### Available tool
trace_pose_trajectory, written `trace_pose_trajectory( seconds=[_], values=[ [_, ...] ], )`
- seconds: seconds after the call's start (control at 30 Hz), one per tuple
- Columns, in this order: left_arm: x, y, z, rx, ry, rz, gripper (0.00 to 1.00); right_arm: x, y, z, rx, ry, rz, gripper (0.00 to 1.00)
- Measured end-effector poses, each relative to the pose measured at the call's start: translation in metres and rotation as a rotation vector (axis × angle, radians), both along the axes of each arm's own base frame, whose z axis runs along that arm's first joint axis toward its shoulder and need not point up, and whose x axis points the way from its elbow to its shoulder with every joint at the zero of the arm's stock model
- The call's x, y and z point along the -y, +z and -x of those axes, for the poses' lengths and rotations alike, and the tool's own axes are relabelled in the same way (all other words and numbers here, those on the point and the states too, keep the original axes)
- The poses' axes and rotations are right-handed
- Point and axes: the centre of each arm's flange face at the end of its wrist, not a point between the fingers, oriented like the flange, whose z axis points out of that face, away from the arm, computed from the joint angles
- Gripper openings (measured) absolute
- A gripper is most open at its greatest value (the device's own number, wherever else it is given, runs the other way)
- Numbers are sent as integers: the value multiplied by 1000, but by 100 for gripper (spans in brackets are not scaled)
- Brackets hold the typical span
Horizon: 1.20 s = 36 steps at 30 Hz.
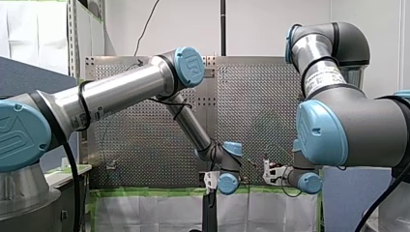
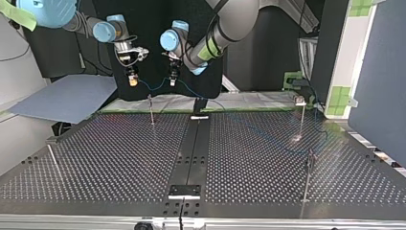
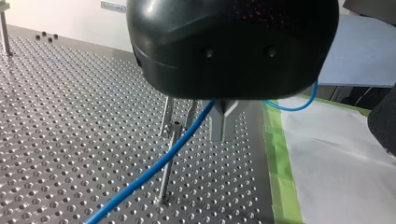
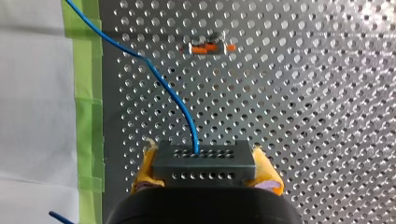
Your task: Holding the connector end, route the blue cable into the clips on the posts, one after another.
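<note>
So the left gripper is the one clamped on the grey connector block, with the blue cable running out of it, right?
Not the left: the right gripper is clamped on the grey connector block, with the blue cable running out of it. The right wrist view shows this.

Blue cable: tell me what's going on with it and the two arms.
My right hand is closed on the grey connector at the cable's end, held up above the perforated table near the top view's far edge. The blue cable sags from there across to my left hand, then trails down over the table. In the left wrist view it passes close beside the top of a post. Whether it sits in a clip there cannot be told.
</note>
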Motion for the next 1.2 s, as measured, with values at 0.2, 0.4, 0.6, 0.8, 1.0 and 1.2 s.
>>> trace_pose_trajectory(
  seconds=[0.2, 0.4, 0.6, 0.8, 1.0, 1.2],
  values=[
    [1, 1, 0, 0, -4, 0, 0, 8, 2, 5, 15, -9, -6, 0],
    [-1, 1, -4, -1, -8, 1, 0, 33, 8, 10, 32, -23, -16, 0],
    [1, 8, -17, 3, -9, 10, 0, 46, 11, 16, 36, -37, -24, 0],
    [7, 19, -34, 18, -12, 30, 0, 60, 14, 26, 41, -57, -22, 0],
    [9, 29, -50, 24, -17, 40, 0, 71, 18, 34, 53, -73, -16, 0],
    [7, 33, -61, 26, -16, 45, 0, 84, 23, 38, 60, -83, -12, 0]
  ],
)
